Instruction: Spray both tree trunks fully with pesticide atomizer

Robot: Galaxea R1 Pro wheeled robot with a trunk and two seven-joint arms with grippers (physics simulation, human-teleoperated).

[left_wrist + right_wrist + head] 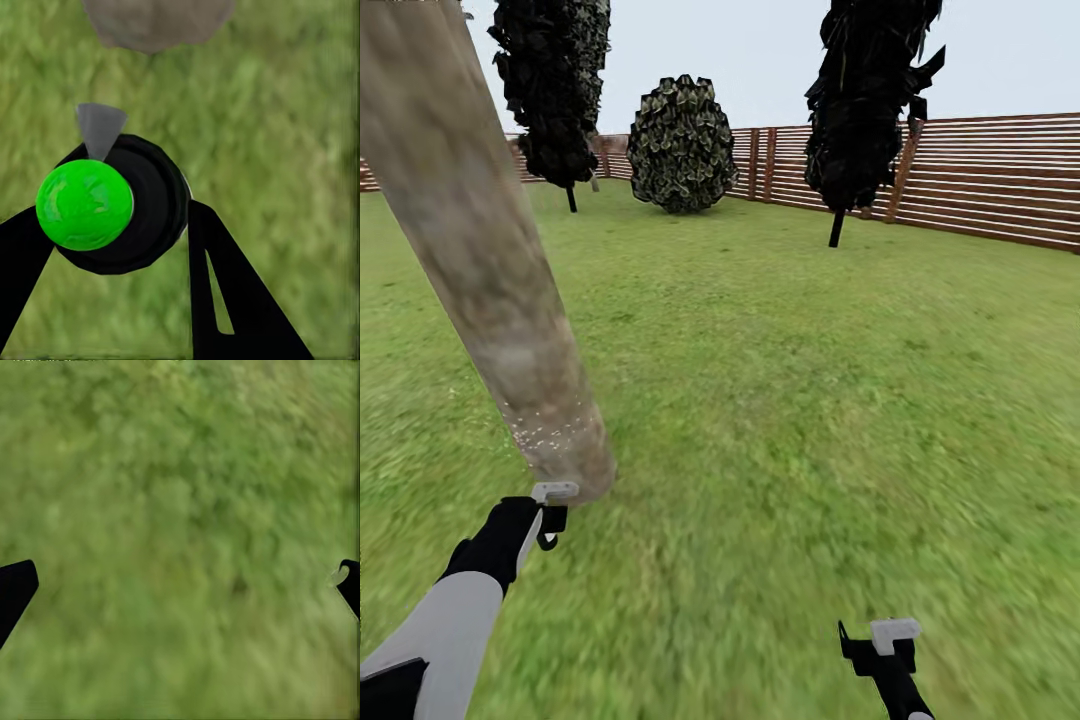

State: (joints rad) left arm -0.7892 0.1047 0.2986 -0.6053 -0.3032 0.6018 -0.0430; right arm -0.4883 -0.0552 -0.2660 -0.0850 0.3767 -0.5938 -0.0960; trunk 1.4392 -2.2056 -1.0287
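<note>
Leftmost, the thick mottled grey-brown tree trunk (480, 260) leans close over the left gripper (550, 510), whose black fingers (225, 292) clamp the black, green-capped pesticide atomizer (112, 206); its grey nozzle could miss or bump the trunk base. Rightward, blurry green lawn (810, 400) lies open to the brown slatted fence (1000, 180). The right gripper (880, 640) hangs splayed wide, empty.

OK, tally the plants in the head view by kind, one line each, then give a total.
Thick mottled grey-brown tree trunk: 1
Near-black, thin-trunked trees: 2
Rounded dark green bush by the brown slatted wooden fence: 1
Grey-green leafy tree behind the left near-black one: 1
Total: 5
</note>
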